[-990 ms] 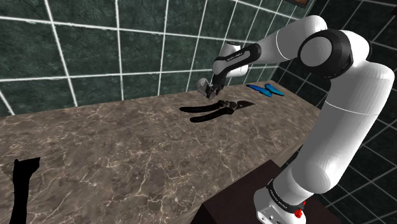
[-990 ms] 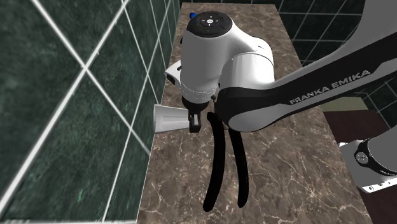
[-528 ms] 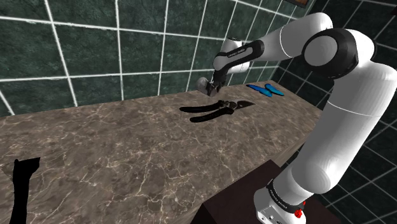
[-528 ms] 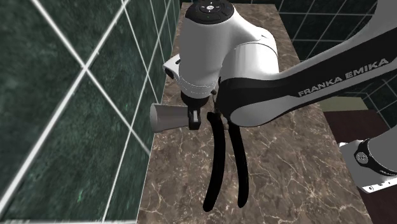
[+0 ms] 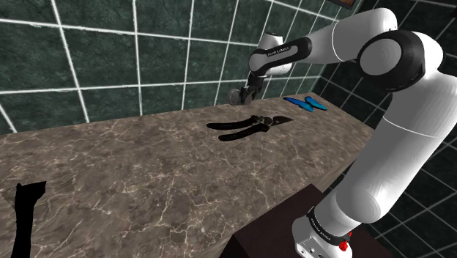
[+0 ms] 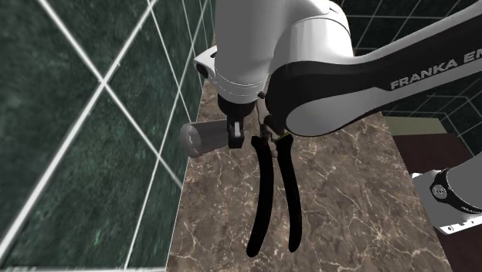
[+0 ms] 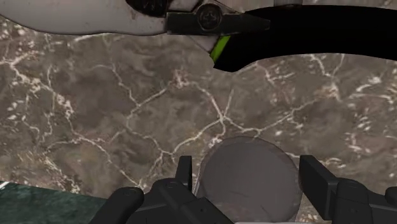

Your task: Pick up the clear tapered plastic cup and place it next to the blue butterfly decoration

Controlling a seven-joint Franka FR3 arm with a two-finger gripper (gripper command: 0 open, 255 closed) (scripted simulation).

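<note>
While the white arm is rising, the black two-finger hand (image 5: 244,94) is going higher than it was a second ago and sliding a little toward the shoulder view's right. It is squeezing the pale grey, see-through tapered cup (image 6: 202,137) between its two fingers, which are standing only as far apart as the cup is wide. The cup is hanging in the air over the brown marble tabletop (image 5: 146,172), close to the dark green tiled wall (image 5: 88,59), and it is lying on its side with one end pointing at that wall. The black-handled garden shears (image 5: 249,127) are resting flat on the tabletop, just below and beside the hand. The flat blue butterfly decoration (image 5: 306,103) is lying farther along the tabletop toward the shoulder view's right, well apart from the cup. So the picking up is looking done, and the carrying is just beginning. I am thinking the hand is still needing to travel past the shears, come down near the butterfly, and let the cup go beside it without bumping it.
</note>
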